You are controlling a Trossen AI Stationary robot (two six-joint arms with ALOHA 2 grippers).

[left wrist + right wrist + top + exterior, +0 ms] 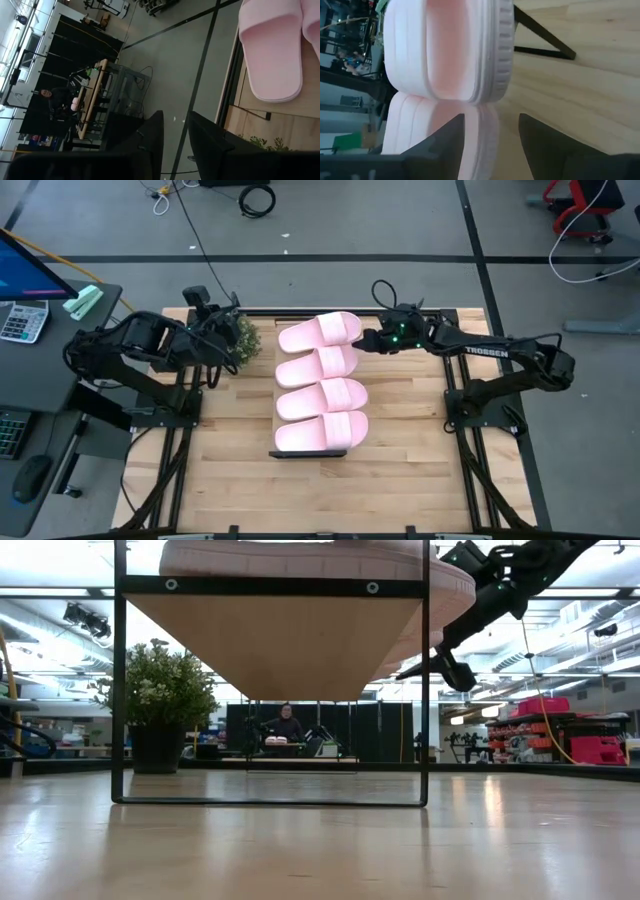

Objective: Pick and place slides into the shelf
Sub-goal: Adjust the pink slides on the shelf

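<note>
Several light pink slides lie side by side across the shelf (300,454) in the middle of the table, from the far one (320,333) to the near one (322,430). My right gripper (368,342) is at the right ends of the two farthest slides, open. In the right wrist view its fingers (490,132) stand on either side of the rim of the second slide (487,122), under the far slide (450,50). My left gripper (222,340) waits raised at the table's far left; its fingers (175,130) are a little apart and hold nothing. My right gripper comes level and slightly downward from the table's right at the second slide's right end (487,122). The rim lies between its two fingers. I cannot tell whether either finger touches it. The slide rests flat on the shelf.
A small potted plant (243,338) stands at the far left of the table, beside my left gripper. The shelf's black frame (120,690) stands on the wooden tabletop (400,480), which shows bare wood toward the near edge. A person sits far off in the room.
</note>
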